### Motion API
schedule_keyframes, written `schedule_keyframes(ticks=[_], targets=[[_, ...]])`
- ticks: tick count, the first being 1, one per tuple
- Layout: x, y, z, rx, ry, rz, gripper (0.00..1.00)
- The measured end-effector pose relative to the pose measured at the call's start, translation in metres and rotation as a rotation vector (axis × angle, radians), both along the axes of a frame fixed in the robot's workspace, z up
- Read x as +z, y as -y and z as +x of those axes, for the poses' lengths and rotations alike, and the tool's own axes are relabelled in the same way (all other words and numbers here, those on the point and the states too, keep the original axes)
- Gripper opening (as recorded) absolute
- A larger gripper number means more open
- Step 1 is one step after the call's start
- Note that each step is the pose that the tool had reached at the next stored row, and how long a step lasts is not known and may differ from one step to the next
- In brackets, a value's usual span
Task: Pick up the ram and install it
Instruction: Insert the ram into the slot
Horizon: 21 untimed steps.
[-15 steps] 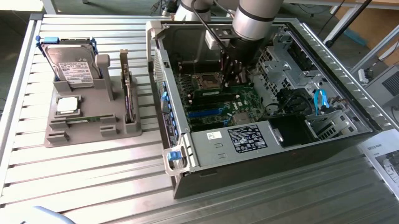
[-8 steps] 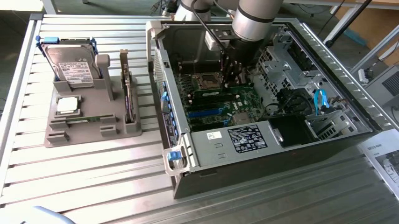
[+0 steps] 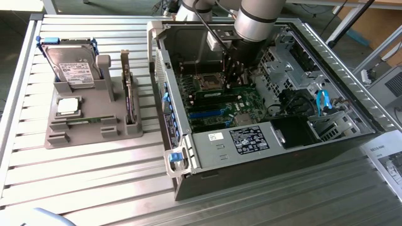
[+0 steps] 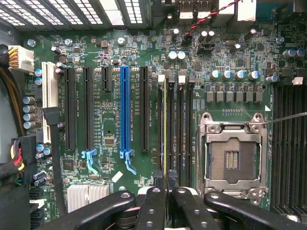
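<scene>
While the hand [image 4: 165, 186] clenches the ram [image 4: 165, 129] edge-on over the memory slots [image 4: 184, 124] inside the computer case [image 3: 251, 174], risk noted: any skew against the slot could jam it or leave one end unseated.

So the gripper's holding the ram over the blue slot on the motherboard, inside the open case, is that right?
Not the blue slot. The wrist view shows the gripper holding the ram edge-on over the black memory slots beside the CPU socket, inside the open case.
</scene>
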<state>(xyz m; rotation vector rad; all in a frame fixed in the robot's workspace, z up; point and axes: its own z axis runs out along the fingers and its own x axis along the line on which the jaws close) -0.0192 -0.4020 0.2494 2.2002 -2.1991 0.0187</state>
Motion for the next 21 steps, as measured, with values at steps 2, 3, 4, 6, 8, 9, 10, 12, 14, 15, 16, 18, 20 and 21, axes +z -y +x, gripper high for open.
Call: schedule_keyframes(ticks=[2,3,4,6,8,9,10,12,14,15,16,18,20,21], targets=[[-0.0005,-0.0001,0.0,0.0,0.0001,0.0002,0.12],[-0.004,0.0,0.0,0.0,0.0,0.0,0.12],[-0.0064,0.0,0.0,-0.001,0.0,0.0,0.12],[-0.0074,0.0,0.0,-0.009,0.0,0.0,0.12],[-0.0094,0.0016,0.0,-0.009,0.0,0.0,0.12],[-0.0097,0.0016,0.0,-0.009,-0.0001,-0.0002,0.12],[-0.0097,0.0016,0.0,-0.009,-0.0001,-0.0003,0.12],[-0.01,0.0016,0.001,-0.009,0.0,0.0,0.12],[-0.01,0.0016,0.001,-0.009,0.0,0.0,0.12],[-0.0101,0.0016,0.001,-0.009,0.0001,0.0001,0.12],[-0.0105,0.0015,0.001,-0.009,0.0002,0.0005,0.12],[-0.0113,0.0016,0.001,-0.009,0.0001,0.0002,0.12],[-0.0115,0.0016,0.001,-0.009,-0.0001,-0.0002,0.12],[-0.0115,0.0016,0.001,-0.009,-0.0001,-0.0002,0.12]])
